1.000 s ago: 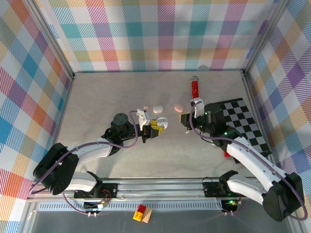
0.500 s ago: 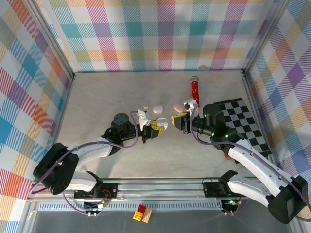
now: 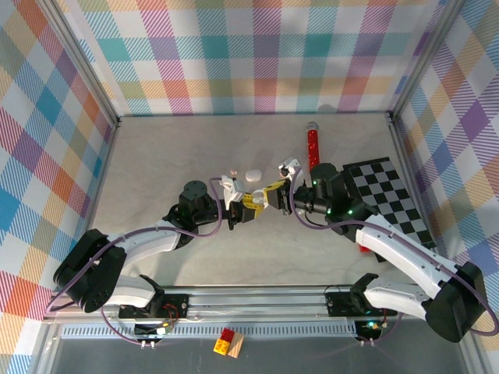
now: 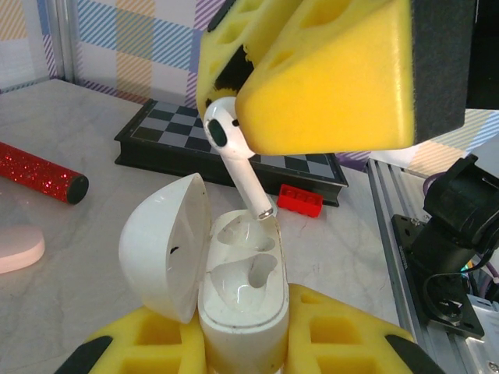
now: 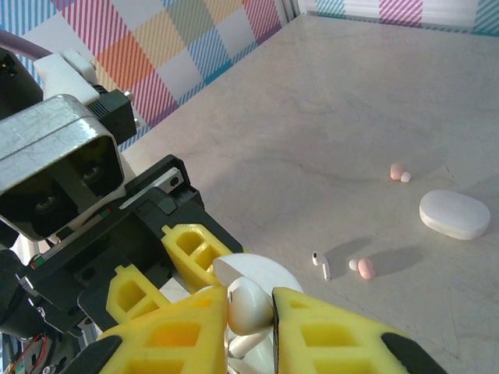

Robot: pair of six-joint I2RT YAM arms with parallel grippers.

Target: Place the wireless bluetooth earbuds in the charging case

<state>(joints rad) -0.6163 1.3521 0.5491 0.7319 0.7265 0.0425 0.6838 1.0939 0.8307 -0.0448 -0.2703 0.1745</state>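
Earbud [image 4: 238, 164], likely light and slick, was pinched at its head by your right gripper [image 5: 249, 312], stem tip at the socket of the open charging case [image 4: 234, 300] your left gripper [image 4: 242, 354] clamped.

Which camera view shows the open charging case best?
Left wrist: the charging case is close, lid open, both sockets visible. Right wrist catches part of its lid beyond the right claw; top external makes it a white speck.
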